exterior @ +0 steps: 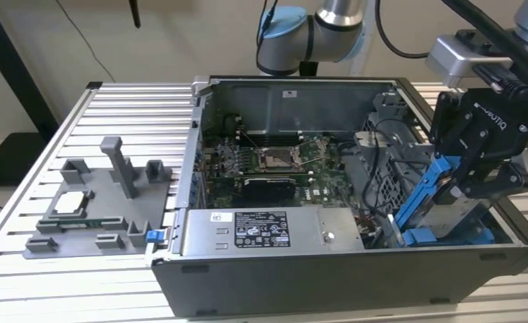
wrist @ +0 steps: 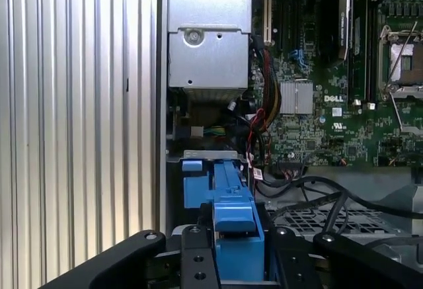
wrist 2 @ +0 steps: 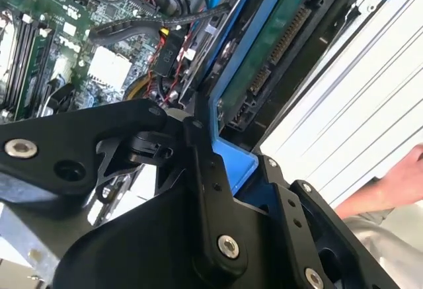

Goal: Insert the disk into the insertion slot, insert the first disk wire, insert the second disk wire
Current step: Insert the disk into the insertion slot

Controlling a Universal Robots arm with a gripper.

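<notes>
My gripper (exterior: 468, 183) is shut on the disk (exterior: 428, 194), a silver-grey drive in a bright blue carrier. I hold it tilted steeply over the corner of the open computer case at the exterior view's right. Its lower end dips toward the insertion slot (exterior: 450, 237), a grey metal bay with blue tabs at the case's front corner. In the second wrist view the disk (wrist 2: 268, 47) shows its green board and connectors, clamped between my black fingers (wrist 2: 206, 170). In the first wrist view the blue carrier (wrist: 231, 206) sits above the insertion slot (wrist: 198, 163), with my gripper (wrist: 231, 259) around it.
A silver power supply box (exterior: 273, 231) lies along the case's front wall, and the motherboard (exterior: 282, 161) lies behind it. Black and coloured cables (wrist: 297, 186) run beside the bay, near a perforated cage (wrist: 317, 219). A grey fixture (exterior: 102, 202) stands on the slatted table. A person's hand (wrist 2: 390, 183) rests outside the case.
</notes>
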